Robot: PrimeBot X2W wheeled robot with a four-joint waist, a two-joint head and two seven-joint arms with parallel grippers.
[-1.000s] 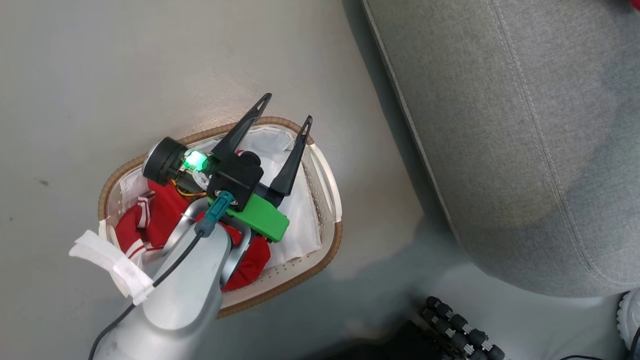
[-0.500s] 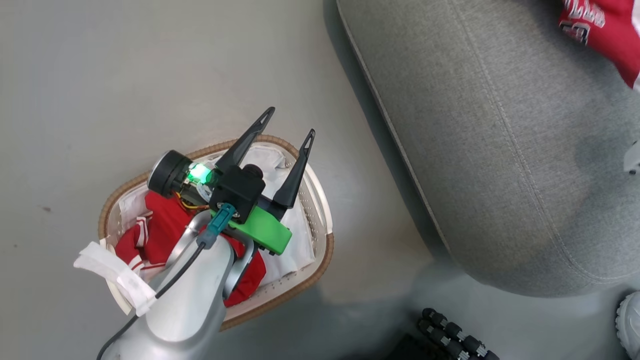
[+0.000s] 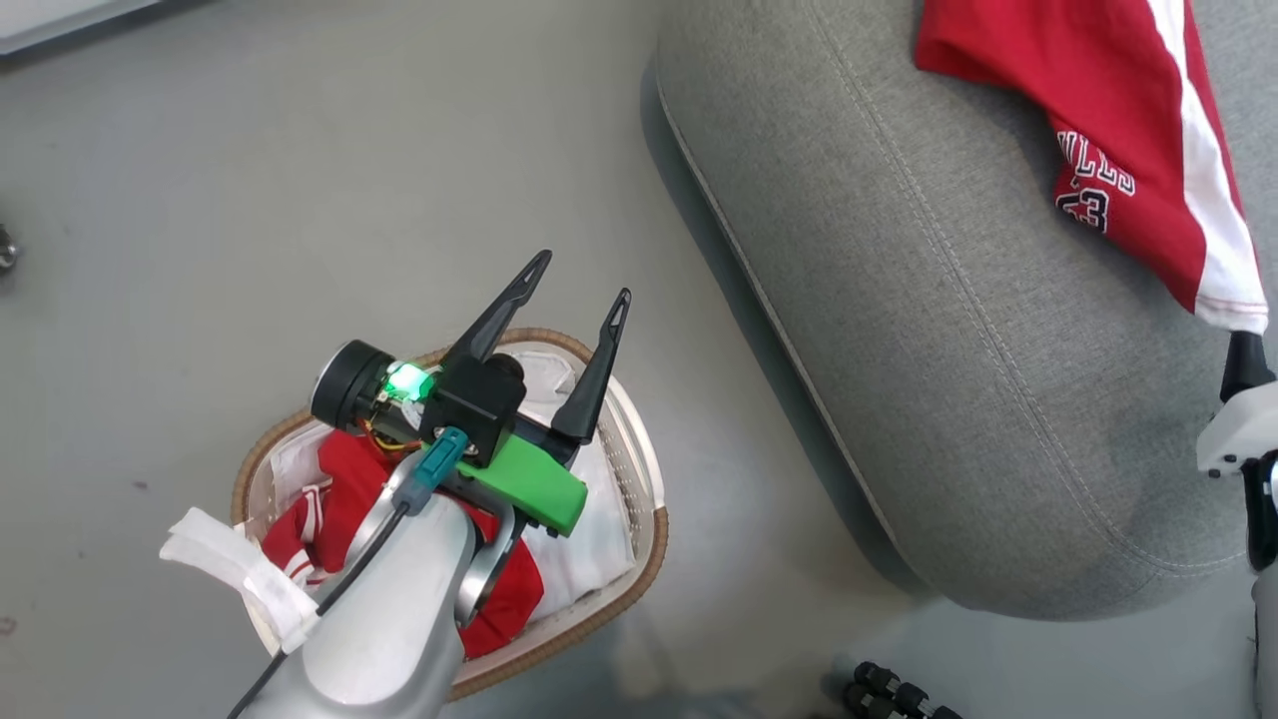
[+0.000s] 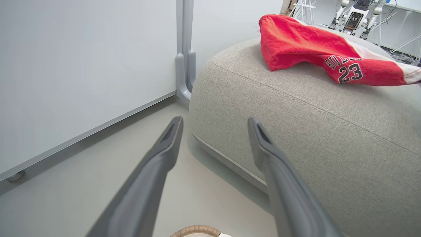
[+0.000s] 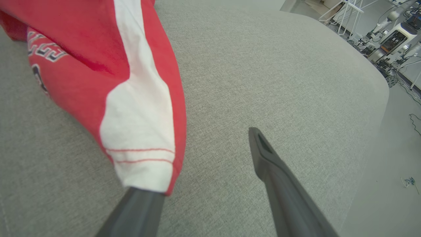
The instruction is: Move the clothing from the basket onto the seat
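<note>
Between the 2 spread fingers of the right gripper (image 5: 210, 138) lies bare grey seat (image 5: 263, 65). The jaws are released and grasp nothing, though the white-trimmed hem of 1 red garment (image 5: 98, 65) marked 23 drapes over the tip of 1 finger, the rest lying across the seat. Over the basket (image 3: 651, 499), on the floor (image 3: 300, 200) beside the seat, the left gripper (image 3: 584, 275) hangs with jaws released and empty. More red clothing (image 3: 334, 479) lies inside on the white liner (image 3: 589, 539).
</note>
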